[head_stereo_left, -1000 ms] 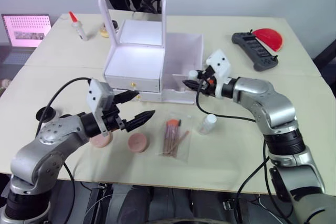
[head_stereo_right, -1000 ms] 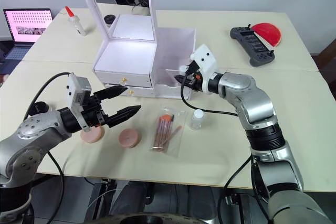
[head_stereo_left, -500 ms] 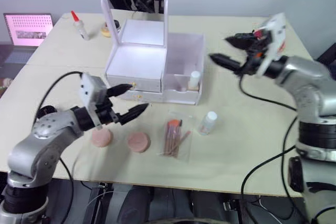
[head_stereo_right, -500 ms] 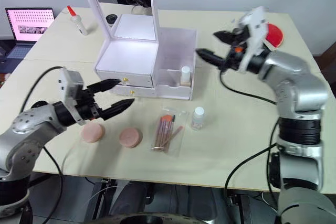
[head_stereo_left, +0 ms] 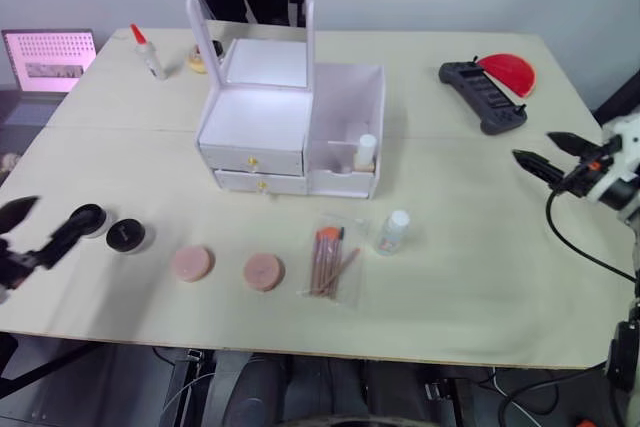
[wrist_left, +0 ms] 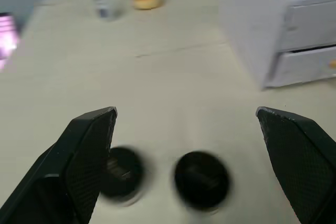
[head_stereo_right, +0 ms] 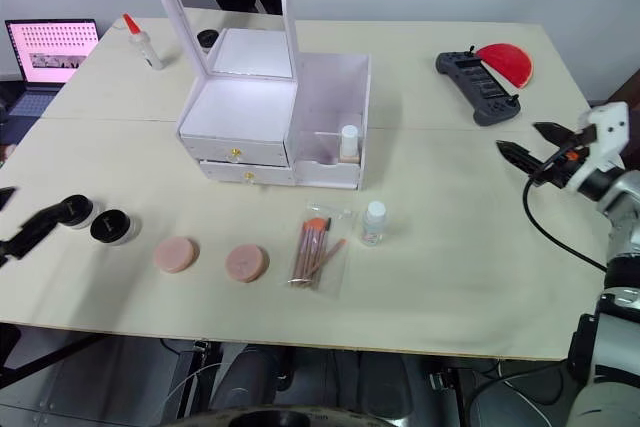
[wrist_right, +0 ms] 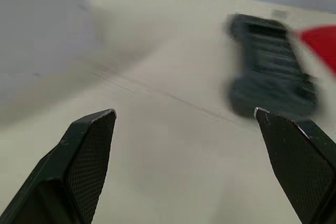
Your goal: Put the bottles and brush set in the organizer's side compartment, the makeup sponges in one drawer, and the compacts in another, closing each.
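From the head views, both hands hang released off the counter (head_stereo_left: 450,277): left hand (head_stereo_left: 30,232) at nine o'clock, right hand (head_stereo_right: 545,152) at three; one bottle (head_stereo_left: 366,151) stands in the organizer (head_stereo_left: 290,122) side compartment, another bottle (head_stereo_left: 394,231) beside the brush set (head_stereo_left: 332,259). The left wrist view adds two black compacts (wrist_left: 202,179) beneath spread fingers. The right wrist view shows a dark controller (wrist_right: 270,66), and a blind return could, I judge, topple the loose bottle.

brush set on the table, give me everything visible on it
The brush set is a clear plastic pouch holding several slim brushes with orange-red heads and pinkish-tan handles, packed side by side. It lies flat on the table, slightly angled, in front of the organizer, between a round pink sponge and a small white-capped bottle. It touches neither.
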`<control>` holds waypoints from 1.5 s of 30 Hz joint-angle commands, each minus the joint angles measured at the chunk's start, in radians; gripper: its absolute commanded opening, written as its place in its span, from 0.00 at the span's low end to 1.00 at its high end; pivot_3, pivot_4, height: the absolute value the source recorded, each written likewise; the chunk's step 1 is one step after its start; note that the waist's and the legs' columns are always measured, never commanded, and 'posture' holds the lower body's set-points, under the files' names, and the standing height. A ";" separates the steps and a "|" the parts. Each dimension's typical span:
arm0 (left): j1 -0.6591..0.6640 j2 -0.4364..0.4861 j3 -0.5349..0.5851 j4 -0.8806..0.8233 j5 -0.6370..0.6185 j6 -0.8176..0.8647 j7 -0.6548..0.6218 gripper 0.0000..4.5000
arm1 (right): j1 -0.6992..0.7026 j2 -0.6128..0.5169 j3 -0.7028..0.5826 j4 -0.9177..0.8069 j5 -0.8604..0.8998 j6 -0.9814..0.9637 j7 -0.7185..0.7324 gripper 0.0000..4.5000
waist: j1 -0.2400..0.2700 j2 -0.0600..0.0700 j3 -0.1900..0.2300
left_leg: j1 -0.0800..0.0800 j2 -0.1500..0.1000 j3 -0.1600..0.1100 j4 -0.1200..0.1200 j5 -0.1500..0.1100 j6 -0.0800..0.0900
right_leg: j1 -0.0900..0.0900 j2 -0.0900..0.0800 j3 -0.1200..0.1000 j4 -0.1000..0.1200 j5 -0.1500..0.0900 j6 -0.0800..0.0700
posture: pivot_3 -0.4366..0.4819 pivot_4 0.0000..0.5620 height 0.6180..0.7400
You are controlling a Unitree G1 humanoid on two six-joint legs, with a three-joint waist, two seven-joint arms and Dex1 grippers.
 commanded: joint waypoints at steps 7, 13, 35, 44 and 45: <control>0.021 0.054 0.170 0.185 0.052 -0.096 0.032 1.00 | -0.091 -0.065 -0.006 0.213 -0.063 -0.168 0.005 1.00 | -0.002 0.000 0.000 | 0.000 0.000 0.001 -0.001 0.000 0.000 | 0.000 0.000 0.001 0.000 0.000 0.000 | 0.48 0.27 1.00; -0.011 0.045 0.107 0.125 0.092 -0.118 0.079 1.00 | -0.140 -0.054 -0.007 0.202 -0.045 -0.089 0.082 1.00 | -0.003 0.000 0.000 | 0.001 0.001 0.001 -0.002 0.000 0.000 | 0.000 0.000 0.001 0.000 0.000 0.000 | 0.48 0.27 1.00; -0.487 0.190 -0.644 -0.410 -0.201 0.218 -0.089 1.00 | 0.109 -0.157 0.121 -1.017 0.264 0.636 0.353 1.00 | 0.010 0.001 0.000 | 0.001 0.000 0.003 0.001 0.000 0.000 | -0.001 0.001 0.005 0.003 0.001 0.006 | 0.48 0.27 1.00; -0.635 0.109 -0.813 -0.361 -0.154 0.221 -0.091 1.00 | 0.281 -0.036 0.190 -1.275 0.238 0.635 0.129 1.00 | 0.010 0.000 0.000 | 0.001 0.000 0.002 0.000 0.000 0.000 | -0.001 0.001 0.004 0.002 0.001 0.006 | 0.48 0.27 1.00; -0.642 0.099 -0.821 -0.360 -0.136 0.208 -0.087 1.00 | 0.291 -0.021 0.192 -1.288 0.248 0.644 0.111 1.00 | 0.010 0.000 0.000 | 0.000 0.000 0.003 0.001 0.000 0.000 | -0.001 0.001 0.005 0.002 0.001 0.006 | 0.48 0.27 1.00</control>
